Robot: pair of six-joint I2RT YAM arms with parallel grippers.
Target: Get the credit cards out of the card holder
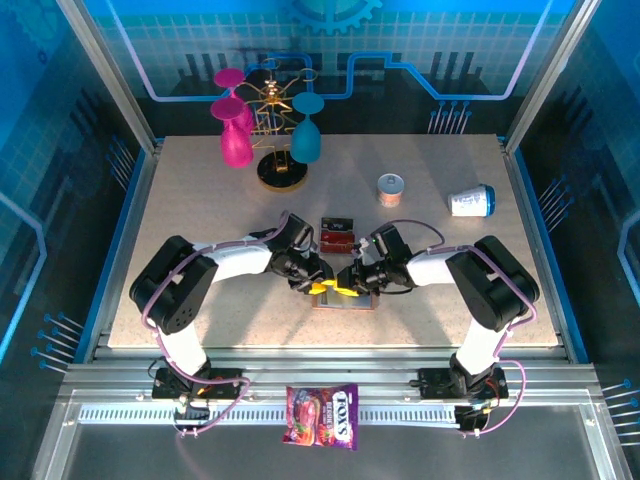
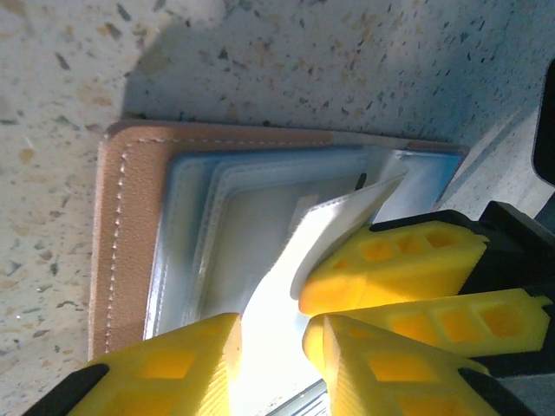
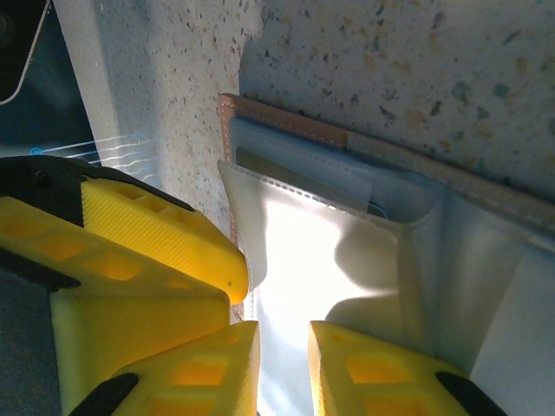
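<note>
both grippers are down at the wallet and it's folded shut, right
Not shut: the wallet lies open with its clear pockets facing up, as the left wrist view shows. The left gripper and right gripper are indeed both down at it.

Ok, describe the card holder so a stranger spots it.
On the speckled table, look to the middle, where left pincer and right pincer meet. The card holder lies open flat beneath them: a tan stitched border around pale clear sleeves, unlike the dark red credit cards just beyond.
</note>
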